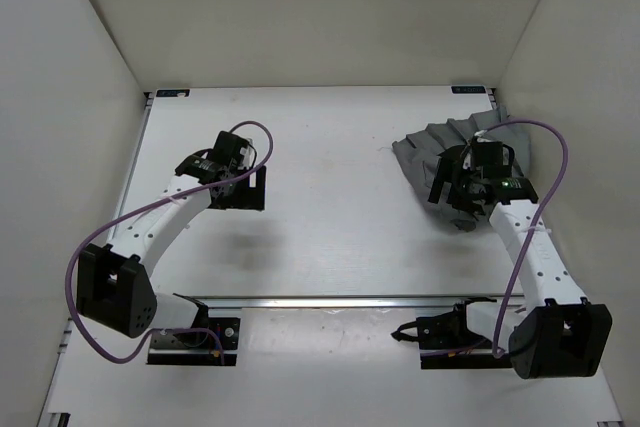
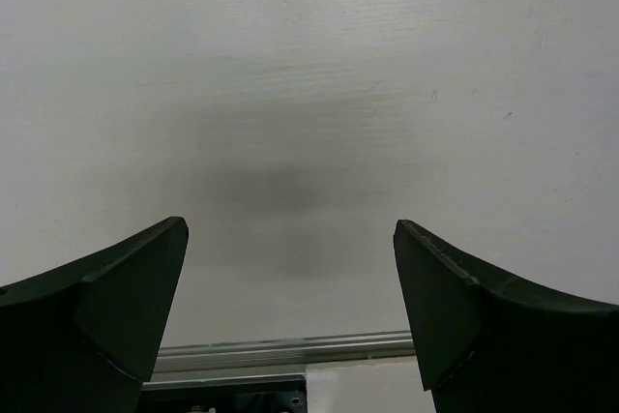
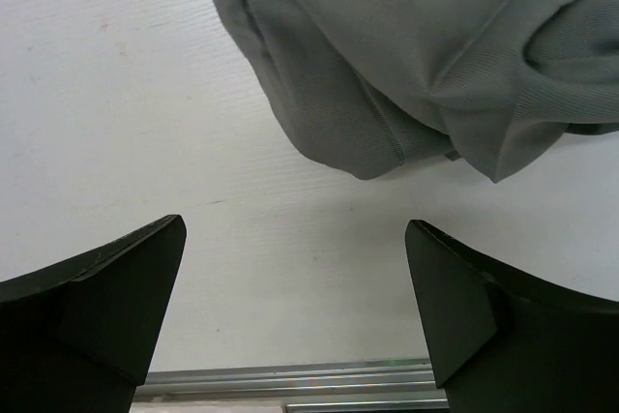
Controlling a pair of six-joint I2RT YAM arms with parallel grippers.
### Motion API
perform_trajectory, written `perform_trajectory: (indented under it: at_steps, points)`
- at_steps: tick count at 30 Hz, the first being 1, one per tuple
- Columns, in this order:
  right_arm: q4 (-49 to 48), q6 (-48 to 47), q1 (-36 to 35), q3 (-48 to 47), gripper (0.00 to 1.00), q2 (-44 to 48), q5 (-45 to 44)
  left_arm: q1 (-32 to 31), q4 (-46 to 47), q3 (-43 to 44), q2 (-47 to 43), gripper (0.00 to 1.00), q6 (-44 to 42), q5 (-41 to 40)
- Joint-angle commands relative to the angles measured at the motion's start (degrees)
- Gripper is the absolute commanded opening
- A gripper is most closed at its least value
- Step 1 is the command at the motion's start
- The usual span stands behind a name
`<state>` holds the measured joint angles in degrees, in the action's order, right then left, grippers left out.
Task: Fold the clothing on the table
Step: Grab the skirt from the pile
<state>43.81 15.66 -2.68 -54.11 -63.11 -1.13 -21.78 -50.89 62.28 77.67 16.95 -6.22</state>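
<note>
**Both grippers open above the table; skirt bunched near the far right corner**

The left arm bends up from its base and reaches over the left half of the table (image 1: 330,147). The left gripper (image 1: 238,187) points down, with its jaws spread wide and nothing between them. In the left wrist view only bare white surface and a soft shadow lie under it.

The right arm reaches toward the far right corner. The right gripper (image 1: 462,195) hangs over the near edge of the skirt (image 1: 425,147), released and gripping nothing. The right wrist view shows the grey folds ending just beyond its fingers (image 3: 116,287), apart from them.

From above, the right gripper and wrist cover the skirt's near right part. The right wrist view cuts off the fabric at the top. I cannot make out a waistband or a hem in the crumpled heap. A metal rail (image 1: 330,300) crosses the near side.
</note>
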Motion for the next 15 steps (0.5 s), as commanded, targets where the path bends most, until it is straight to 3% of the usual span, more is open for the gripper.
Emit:
perform_trajectory:
  at_steps: [1,8,15]
  points:
    - [-0.40,-0.19,1.53,-0.74,0.94,-0.51,-0.72,-0.28,1.85,1.53,-1.82,0.99,-0.08,-0.64]
    - [-5.04,-0.80,2.59,4.09,0.96,-5.26,-5.73,-0.28,3.79,1.26,-1.73,0.99,-0.69,2.96]
    - [-14.10,-4.76,7.60,0.50,0.99,-13.16,-6.87,-0.37,4.66,-1.99,-2.26,0.98,-0.25,5.96]
